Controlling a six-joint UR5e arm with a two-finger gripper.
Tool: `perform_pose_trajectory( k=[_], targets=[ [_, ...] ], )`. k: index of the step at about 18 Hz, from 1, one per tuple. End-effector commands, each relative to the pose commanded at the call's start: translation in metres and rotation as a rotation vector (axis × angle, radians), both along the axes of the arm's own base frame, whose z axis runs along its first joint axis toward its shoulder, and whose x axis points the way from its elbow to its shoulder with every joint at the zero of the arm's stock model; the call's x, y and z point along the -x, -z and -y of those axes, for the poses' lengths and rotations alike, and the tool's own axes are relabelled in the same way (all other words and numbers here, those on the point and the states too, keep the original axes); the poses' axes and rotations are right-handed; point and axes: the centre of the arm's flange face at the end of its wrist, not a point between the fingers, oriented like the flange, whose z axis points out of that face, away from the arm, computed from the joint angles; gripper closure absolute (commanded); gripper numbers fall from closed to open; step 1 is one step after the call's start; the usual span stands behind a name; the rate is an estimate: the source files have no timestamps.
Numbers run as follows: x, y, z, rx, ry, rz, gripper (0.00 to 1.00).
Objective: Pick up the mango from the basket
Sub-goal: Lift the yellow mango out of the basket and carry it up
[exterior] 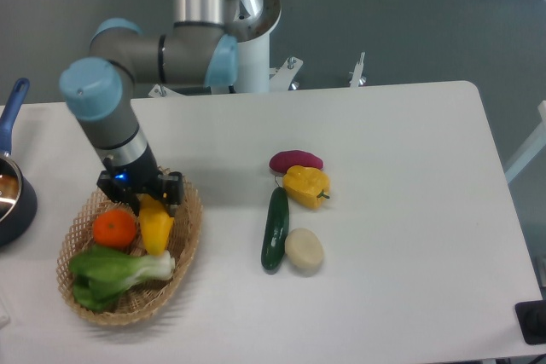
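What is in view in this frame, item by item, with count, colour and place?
basket: one, tan wicker, on the table's left part.
mango: one, yellow, over the basket, top end at the gripper.
orange: one, orange, in the basket, left of the mango.
leafy green vegetable: one, green and white, in the basket's near half.
purple vegetable: one, magenta, mid-table.
bell pepper: one, yellow, just below the purple vegetable.
cucumber: one, dark green, left of the pepper.
pale round vegetable: one, cream, beside the cucumber's lower end.
pot: one, dark with blue handle, left edge.
table: one, white.
gripper: one, black, on the mango's top end.
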Motion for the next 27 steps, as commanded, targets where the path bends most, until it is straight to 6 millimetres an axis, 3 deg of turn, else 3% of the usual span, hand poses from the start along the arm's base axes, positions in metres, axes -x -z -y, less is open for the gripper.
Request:
perform_pose_trajectory(
  k=[2, 5, 10, 13, 16, 20, 27],
  targets=[
    [0.028, -0.010, 0.009, -0.004, -0.001, -0.019, 0.72],
    [0.074, -0.007, 0.028, 0.020, -0.017, -0.030, 0.71],
    [0.153, -0.008, 0.076, 0.069, -0.010, -0.051, 0.70],
    [0.210, 0.003, 0.119, 0.094, 0.054, -0.034, 0.70],
    [0.242, 0.000, 0.146, 0.067, 0.107, -0.026, 0.70],
    [0.265, 0.007, 0.174, 0.109, 0.210, -0.011, 0.65],
    [0.266, 0.003, 0.177, 0.158, 0.347, 0.031, 0.65]
  ],
)
